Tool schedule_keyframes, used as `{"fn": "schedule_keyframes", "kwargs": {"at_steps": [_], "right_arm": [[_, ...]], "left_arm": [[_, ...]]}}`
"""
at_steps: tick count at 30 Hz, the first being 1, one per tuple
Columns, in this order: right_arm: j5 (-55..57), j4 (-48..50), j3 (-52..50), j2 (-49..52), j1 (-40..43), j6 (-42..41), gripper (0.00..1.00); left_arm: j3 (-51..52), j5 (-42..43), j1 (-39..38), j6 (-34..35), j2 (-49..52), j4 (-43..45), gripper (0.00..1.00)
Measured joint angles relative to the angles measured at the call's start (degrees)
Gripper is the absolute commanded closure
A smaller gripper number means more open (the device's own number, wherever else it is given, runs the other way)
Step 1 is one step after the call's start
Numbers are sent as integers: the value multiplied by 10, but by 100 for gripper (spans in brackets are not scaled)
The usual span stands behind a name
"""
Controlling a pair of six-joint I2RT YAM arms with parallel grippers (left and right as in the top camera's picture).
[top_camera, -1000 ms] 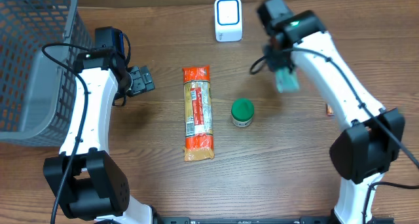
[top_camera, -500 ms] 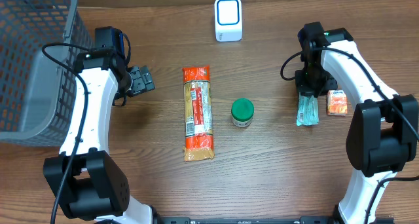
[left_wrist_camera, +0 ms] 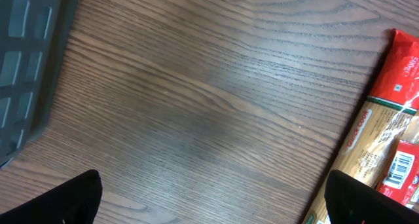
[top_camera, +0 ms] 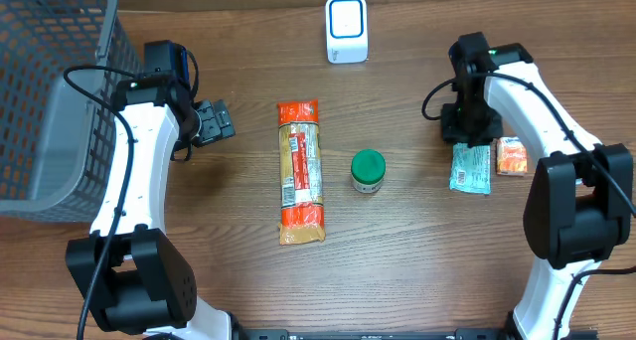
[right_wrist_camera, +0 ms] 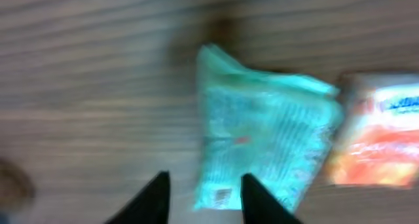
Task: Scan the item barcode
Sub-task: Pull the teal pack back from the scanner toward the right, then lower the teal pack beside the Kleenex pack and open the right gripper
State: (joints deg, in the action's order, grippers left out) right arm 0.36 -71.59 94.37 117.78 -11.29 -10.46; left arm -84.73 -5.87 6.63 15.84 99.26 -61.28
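Teal packet [top_camera: 469,168] seen flat on the table [top_camera: 397,260] at right of frame, touching an orange packet [top_camera: 513,156]; right gripper [top_camera: 467,133] parted just above it, released; left gripper [top_camera: 217,121] spread wide at upper left, nothing grasped

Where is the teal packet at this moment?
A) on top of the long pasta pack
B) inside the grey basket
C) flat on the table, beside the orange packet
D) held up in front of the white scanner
C: the teal packet lies flat on the table right beside the orange packet, with the right gripper above it, jaws apart.
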Motion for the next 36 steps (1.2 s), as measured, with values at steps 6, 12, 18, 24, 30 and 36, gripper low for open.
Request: {"fn": "schedule_keyframes", "kwargs": {"at_steps": [6,12,18,24,30,36], "right_arm": [[-52,13,0,0,-23,-20,80],[-43,16,0,0,-28,-41,80],[-37,49,-22,0,-30,-61,81],[-23,107,-97,0,-30,-69,81],[42,109,-133,0,-29,-73,81],[95,99,-133,0,-22,-73,81]], "left_arm": [[0,0,0,0,0,0,0],[0,0,0,0,0,0,0],[0,0,0,0,0,0,0],[0,0,0,0,0,0,0],[0,0,0,0,0,0,0],[0,0,0,0,0,0,0]]}}
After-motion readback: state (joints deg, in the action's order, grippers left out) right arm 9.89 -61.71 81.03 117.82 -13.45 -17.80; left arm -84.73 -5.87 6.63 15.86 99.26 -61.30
